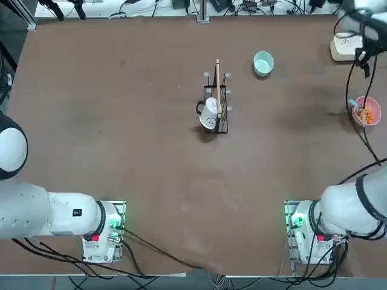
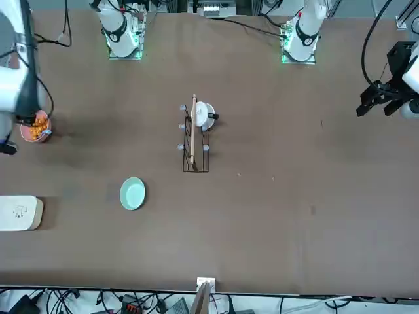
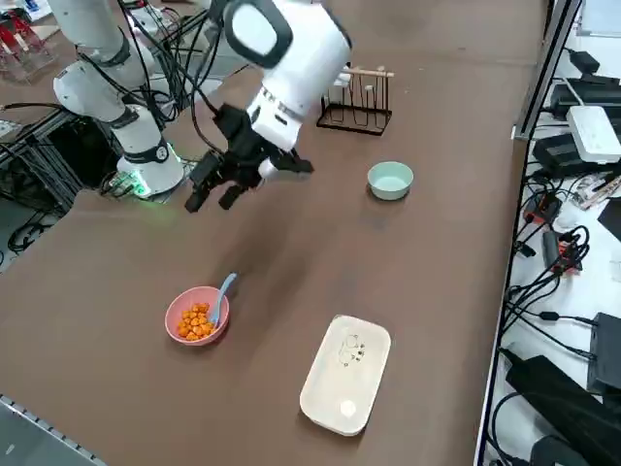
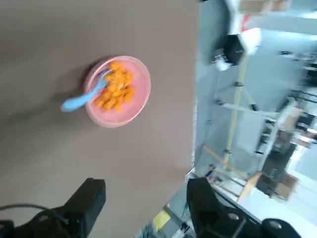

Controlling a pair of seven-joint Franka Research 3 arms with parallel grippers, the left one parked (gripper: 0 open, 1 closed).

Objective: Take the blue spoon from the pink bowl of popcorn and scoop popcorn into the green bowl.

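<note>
The pink bowl (image 3: 197,316) (image 4: 119,90) (image 1: 367,112) (image 2: 36,127) stands near the table's right edge, holding orange popcorn (image 4: 115,89) (image 3: 195,320). The blue spoon (image 4: 81,98) (image 3: 224,290) (image 1: 352,104) rests in it, its handle sticking out over the rim. My right gripper (image 3: 211,204) (image 4: 146,198) hangs open and empty in the air, well above the table and apart from the pink bowl. The green bowl (image 3: 390,180) (image 1: 263,63) (image 2: 132,193) sits empty farther across the table.
A white rounded-square box (image 3: 346,374) (image 2: 19,212) lies at the far right corner beyond the pink bowl. A black wire rack (image 1: 217,99) (image 3: 357,97) with a white smiley mug (image 1: 210,113) stands mid-table. The table's right edge runs close past the pink bowl.
</note>
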